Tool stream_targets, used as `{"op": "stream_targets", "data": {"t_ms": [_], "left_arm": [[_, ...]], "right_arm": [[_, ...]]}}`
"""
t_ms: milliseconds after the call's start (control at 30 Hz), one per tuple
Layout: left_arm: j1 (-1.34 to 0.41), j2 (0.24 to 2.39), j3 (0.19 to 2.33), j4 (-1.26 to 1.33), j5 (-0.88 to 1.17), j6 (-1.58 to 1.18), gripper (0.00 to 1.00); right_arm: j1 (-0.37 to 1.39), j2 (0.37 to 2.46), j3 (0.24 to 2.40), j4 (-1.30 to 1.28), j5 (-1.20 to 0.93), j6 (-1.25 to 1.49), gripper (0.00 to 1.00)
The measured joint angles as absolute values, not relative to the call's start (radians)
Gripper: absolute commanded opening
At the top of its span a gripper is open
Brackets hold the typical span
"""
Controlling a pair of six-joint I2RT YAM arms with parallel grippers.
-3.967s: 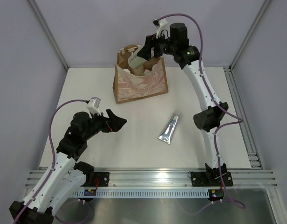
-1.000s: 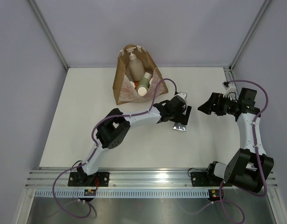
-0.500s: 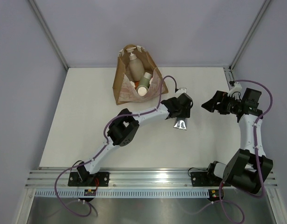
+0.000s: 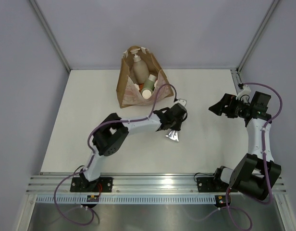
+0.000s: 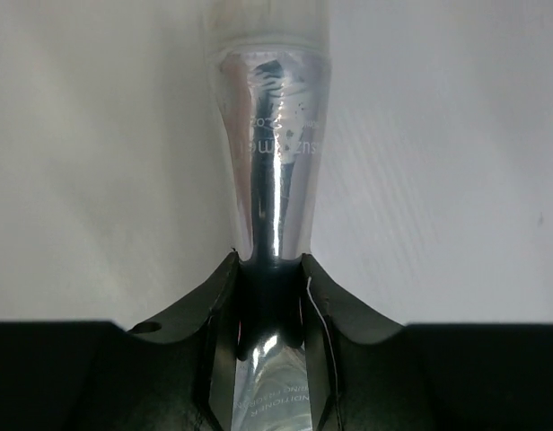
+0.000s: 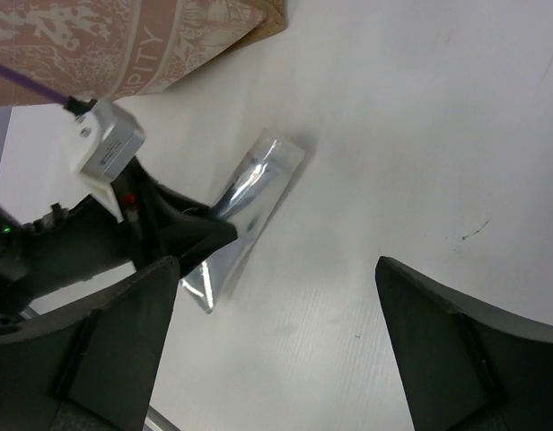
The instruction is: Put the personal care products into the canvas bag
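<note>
Bottles (image 4: pixel 138 70) across canvas bag (image 4: pixel 128 96) mouth

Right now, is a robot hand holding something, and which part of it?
Yes. The left gripper pinches the silver tube around its middle, between cap and flat end. The right gripper is open and holds nothing.

Close view down the left claw (image 5: pixel 269 269), its two black fingers (image 5: pixel 221 296) rising from 6 o'clock and pressed against both sides of a silver tube (image 5: pixel 272 162). The tube widens toward 12 o'clock, ending in a pale cap (image 5: pixel 267 18) at the top edge. Small unreadable lettering marks its shiny side. White table (image 5: pixel 97 162) lies behind.
</note>
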State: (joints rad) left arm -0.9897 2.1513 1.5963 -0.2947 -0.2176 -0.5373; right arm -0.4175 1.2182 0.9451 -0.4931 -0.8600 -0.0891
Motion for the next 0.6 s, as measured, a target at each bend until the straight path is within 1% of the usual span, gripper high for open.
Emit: {"op": "stream_targets", "data": {"t_ms": [33,67,100,200,300,433,600], "left_arm": [[-0.987,2.100,1.537,-0.286,-0.184,-0.517,0.24],[-0.984,2.054,1.487,-0.278,-0.146,-0.500,0.19],[-0.978,1.980,1.431,-0.267,-0.082,-0.476,0.19],[-0.953,1.880,1.397,-0.230,0.039,-0.456,0.13],[-0.900,1.766,1.398,-0.210,0.156,-0.459,0.12],[-0.767,1.669,1.487,-0.199,0.242,-0.508,0.13],[-0.558,1.674,1.685,-0.193,0.240,-0.554,0.13]], "right_arm": [[-0.418,1.217,0.944,-0.492,-0.861,-0.089,1.00],[-0.419,1.217,0.942,-0.492,-0.867,-0.089,0.99],[-0.419,1.217,0.941,-0.492,-0.867,-0.089,0.99],[-0.419,1.217,0.940,-0.490,-0.878,-0.089,0.99],[-0.419,1.217,0.934,-0.490,-0.885,-0.091,1.00],[-0.419,1.217,0.931,-0.491,-0.886,-0.094,1.00],[-0.419,1.217,0.930,-0.492,-0.890,-0.099,0.99]]}}
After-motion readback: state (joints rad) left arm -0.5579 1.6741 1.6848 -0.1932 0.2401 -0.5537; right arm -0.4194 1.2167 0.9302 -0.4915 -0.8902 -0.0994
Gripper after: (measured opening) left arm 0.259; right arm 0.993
